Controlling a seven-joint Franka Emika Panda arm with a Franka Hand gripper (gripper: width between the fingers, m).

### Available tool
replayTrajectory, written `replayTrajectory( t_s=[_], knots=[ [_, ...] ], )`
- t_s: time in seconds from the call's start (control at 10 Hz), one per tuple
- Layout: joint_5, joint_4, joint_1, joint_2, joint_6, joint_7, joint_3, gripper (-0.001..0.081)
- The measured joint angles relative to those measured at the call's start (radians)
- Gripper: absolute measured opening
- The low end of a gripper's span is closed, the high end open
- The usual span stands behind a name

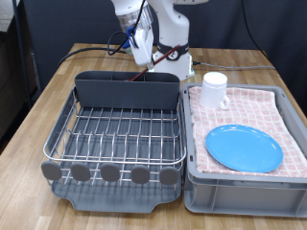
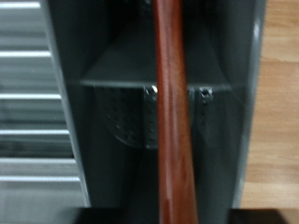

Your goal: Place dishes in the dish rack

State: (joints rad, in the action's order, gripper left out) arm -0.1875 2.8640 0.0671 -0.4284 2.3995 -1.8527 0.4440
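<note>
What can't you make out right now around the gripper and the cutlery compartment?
- Gripper fingers: in the exterior view, small and blurred above the cutlery compartment; the wrist view shows only their dark, blurred tips.
- Wooden spoon: the wrist view cuts off both ends; the exterior view shows only a stretch of the handle.
- Compartment floor: hidden by its wall in the exterior view.

Wooden table (image 1: 58,91), dark backdrop (image 1: 58,19) behind.

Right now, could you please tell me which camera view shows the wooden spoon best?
The wrist view: the wooden spoon fills the picture as a long reddish-brown handle running into the grey cutlery compartment. In the exterior view a thin reddish handle shows, slanting from the compartment up past the gripper.
</note>
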Motion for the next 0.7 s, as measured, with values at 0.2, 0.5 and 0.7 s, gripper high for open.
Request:
replayTrajectory(
  t_s=[0.2, 0.5, 0.7],
  knots=[
    [0.016, 0.0, -0.005, 0.022, 0.04, -0.01, -0.013, 0.0346],
    [0.214, -0.008, -0.086, 0.025, 0.056, -0.204, -0.135, 0.0712],
    [0.364, -0.021, -0.148, 0.004, 0.039, -0.382, -0.253, 0.078]
  ],
)
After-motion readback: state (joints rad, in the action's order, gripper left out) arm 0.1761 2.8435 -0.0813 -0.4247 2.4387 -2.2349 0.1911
